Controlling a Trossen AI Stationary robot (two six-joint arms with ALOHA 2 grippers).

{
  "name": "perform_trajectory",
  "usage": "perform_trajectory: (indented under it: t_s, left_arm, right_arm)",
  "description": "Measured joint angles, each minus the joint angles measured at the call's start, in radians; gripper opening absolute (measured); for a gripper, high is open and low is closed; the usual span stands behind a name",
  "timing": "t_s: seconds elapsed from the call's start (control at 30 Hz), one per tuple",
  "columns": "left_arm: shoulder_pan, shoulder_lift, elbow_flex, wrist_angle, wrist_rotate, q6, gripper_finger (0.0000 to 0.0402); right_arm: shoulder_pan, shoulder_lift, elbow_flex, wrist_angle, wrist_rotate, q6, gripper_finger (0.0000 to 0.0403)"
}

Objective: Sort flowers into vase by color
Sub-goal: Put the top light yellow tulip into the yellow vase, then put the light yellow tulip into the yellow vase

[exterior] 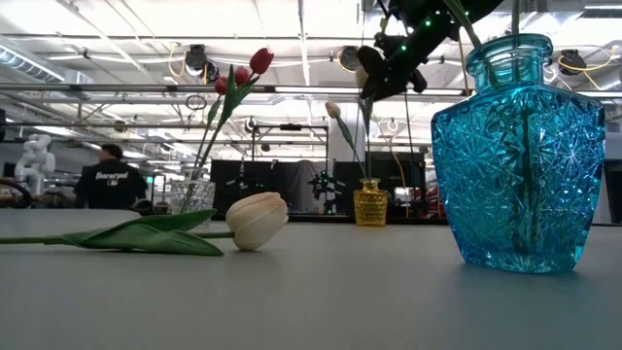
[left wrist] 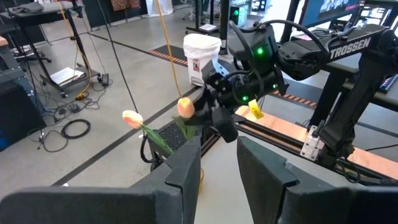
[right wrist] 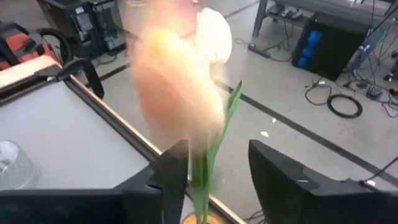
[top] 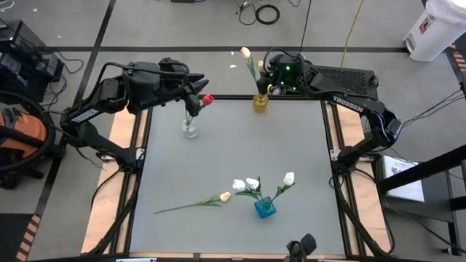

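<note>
One cream-headed artificial tulip [top: 206, 201] with a long thin green stem is lying flat on the grey table [top: 291, 145], stem pointing toward the left arm's side, just beside the faceted blue glass vase [top: 265, 208]. We are hovering the right gripper [top: 271, 78], fingers spread, over the amber glass vase [top: 260, 103], while the left gripper [top: 198, 86], parted and empty, is waiting above the clear glass vase [top: 189, 128] and looks slightly nearer the stem.

Grey concrete floor [top: 182, 29] with dark tape lines, coiled black cable [top: 267, 13], white bin [top: 435, 29], bright ceiling strip lights [exterior: 146, 24], person [exterior: 109, 180] beyond
</note>
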Motion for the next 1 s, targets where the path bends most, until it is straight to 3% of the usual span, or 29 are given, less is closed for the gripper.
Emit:
perform_trajectory:
  t_s: [0.4,1.0]
  left_arm:
    - [0.0,0.0,0.0,-0.001,0.0,0.0,0.0112]
    - [0.0,0.0,0.0,-0.054,0.001,0.0,0.0112]
  right_arm:
    - [0.027,0.0,0.0,-0.079,0.0,0.022,0.0212]
    - [0.064,-0.047,0.0,-0.159,0.008,0.022,0.0217]
